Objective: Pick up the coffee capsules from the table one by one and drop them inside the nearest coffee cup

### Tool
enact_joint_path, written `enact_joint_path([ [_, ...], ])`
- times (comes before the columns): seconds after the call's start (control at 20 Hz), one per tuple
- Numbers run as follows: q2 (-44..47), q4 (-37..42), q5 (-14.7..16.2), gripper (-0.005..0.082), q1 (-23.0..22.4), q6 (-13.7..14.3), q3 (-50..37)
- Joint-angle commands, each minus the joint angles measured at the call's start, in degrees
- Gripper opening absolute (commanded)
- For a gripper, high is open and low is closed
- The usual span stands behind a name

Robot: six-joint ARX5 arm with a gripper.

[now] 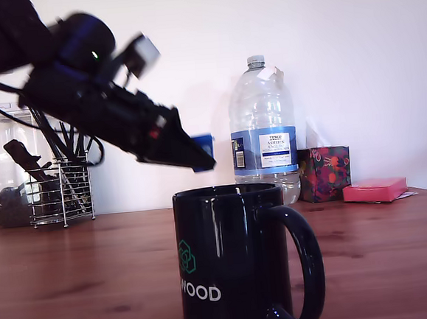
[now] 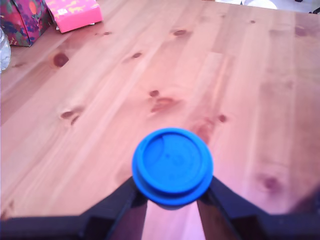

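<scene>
A blue round-topped coffee capsule (image 2: 172, 166) sits between my gripper's (image 2: 172, 187) two black fingers, which are shut on its sides. In the exterior view the gripper (image 1: 204, 154) hangs tilted downward in the air, the capsule (image 1: 203, 141) at its tip, just above and toward the exterior view's left of the rim of the coffee cup (image 1: 233, 261). This is a glossy black mug with white "WOOD" lettering, its handle toward the exterior view's right. It stands on the reddish-brown table (image 1: 97, 272). The wrist view shows only bare table (image 2: 225, 75) under the capsule; the cup's dark edge shows at the lower right of that view.
A clear water bottle (image 1: 263, 126) stands behind the mug. Toward the exterior view's right are a patterned box (image 1: 324, 173) and a pink box (image 1: 375, 190). A wire utensil basket (image 1: 60, 190) and a clear container (image 1: 7, 168) stand at the back left.
</scene>
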Motion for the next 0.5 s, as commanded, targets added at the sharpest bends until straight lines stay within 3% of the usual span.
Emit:
enact_joint_path([
  [0.0,-2.71,-0.07,0.13,0.0141,-0.28,-1.27,-3.45],
  [0.45,-21.68,-4.09,-1.29,0.0141,-5.66,-7.04,-14.6],
])
